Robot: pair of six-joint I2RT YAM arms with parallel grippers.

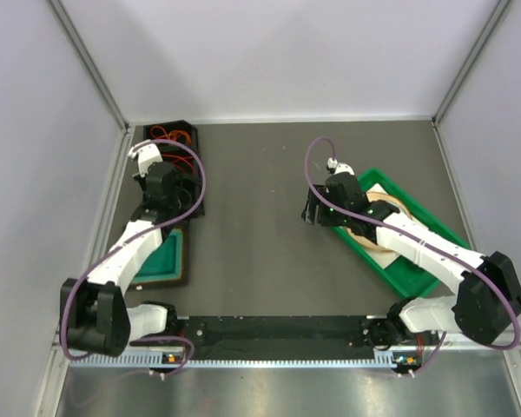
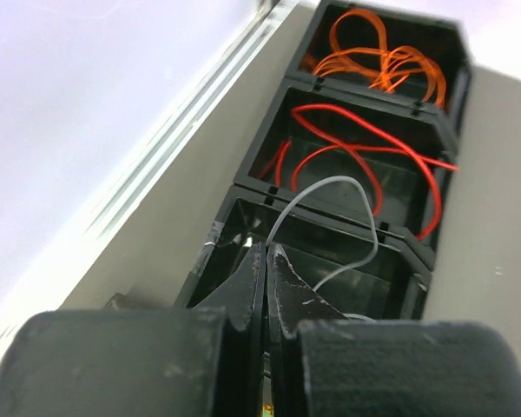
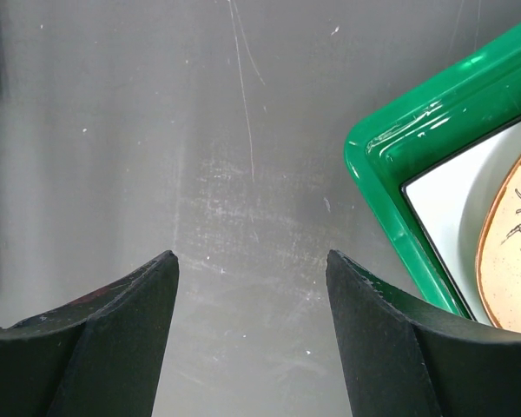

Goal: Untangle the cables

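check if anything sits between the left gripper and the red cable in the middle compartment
Yes. The left gripper, jaws shut, sits at the near compartment; the grey cable arches up from its tips across the divider wall in front of the red cable.

Robot lab test cell, not a home or shop. Plain pale walls (image 1: 269, 52) close it in at 9, 12 and 3 o'clock, held by bare aluminium struts (image 1: 89, 65). Dark grey scuffed tabletop (image 1: 252, 226). Left arm (image 1: 130, 248) and right arm (image 1: 417, 243) are bolted to a black rail (image 1: 278, 330) at 6 o'clock, with a metal plate (image 1: 278, 387) just below. Staged props only: black compartment box (image 2: 269, 143) at 11 o'clock with cables (image 2: 373, 61) sorted by colour, green tray (image 3: 391, 156) at 3 o'clock, teal tray (image 1: 169, 252) at 8 o'clock.
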